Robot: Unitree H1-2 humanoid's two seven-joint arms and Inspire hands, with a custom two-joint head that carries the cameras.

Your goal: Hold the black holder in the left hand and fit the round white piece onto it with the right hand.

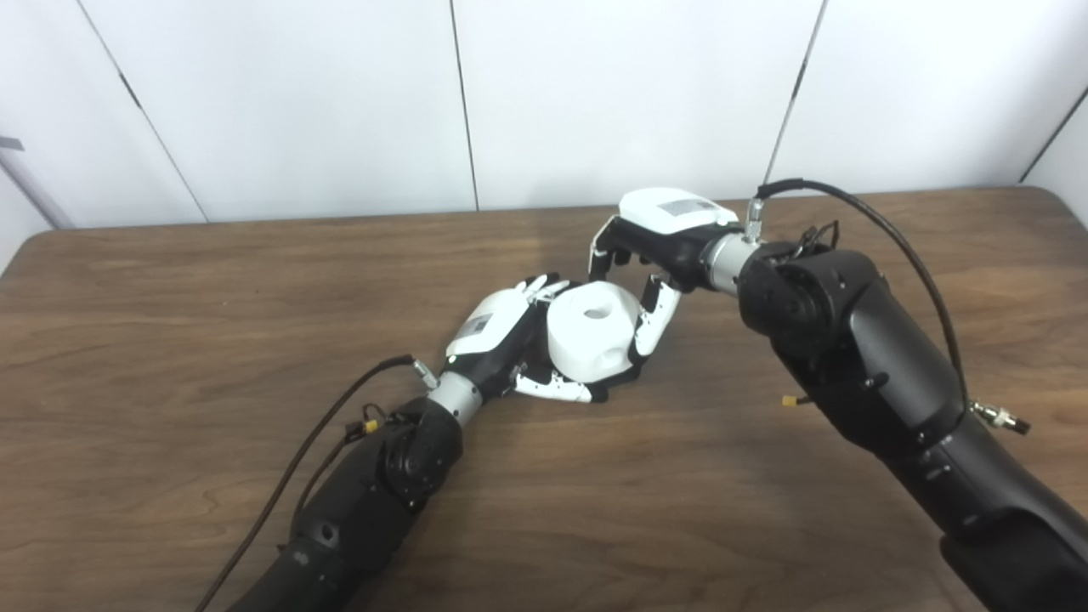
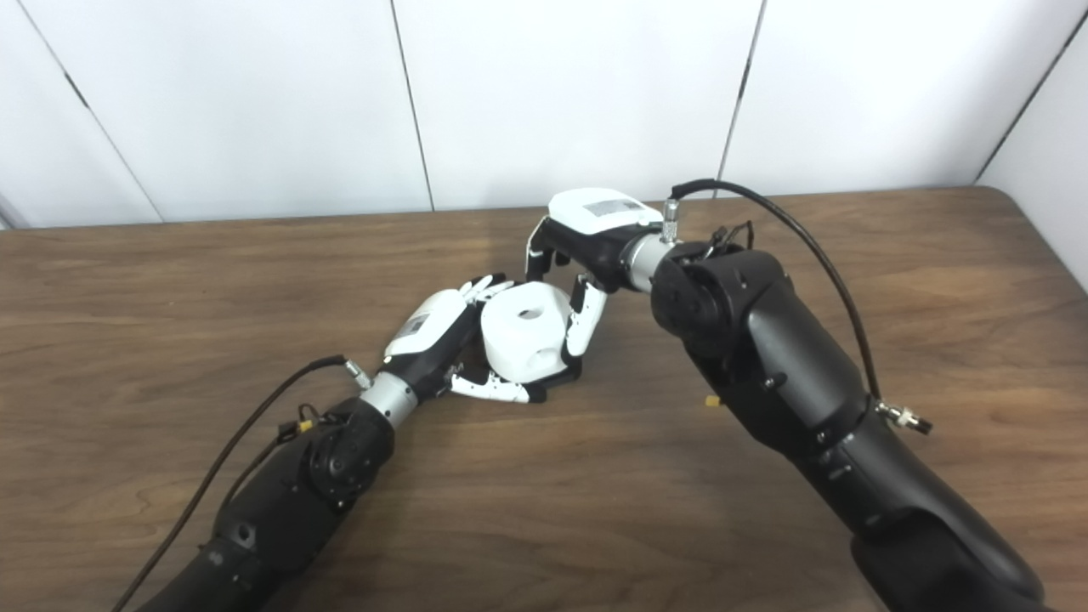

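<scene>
The round white piece [image 1: 591, 336], a stubby cylinder with a hole in its top and a dent in its side, sits at mid-table inside my left hand [image 1: 501, 336]. That hand's fingers curl around its left and far side, and the thumb lies along its front base. The black holder [image 1: 619, 380] shows only as a dark sliver under the piece and is otherwise hidden. My right hand [image 1: 650, 255] reaches over from the right. Its thumb lies against the piece's right side and its fingers curl at the far rim.
The brown wooden table [image 1: 170, 323] stretches bare to both sides, with its far edge against a white panelled wall [image 1: 340, 102]. A black cable loops off each forearm. My right forearm [image 1: 858, 357] rises over the table's right half.
</scene>
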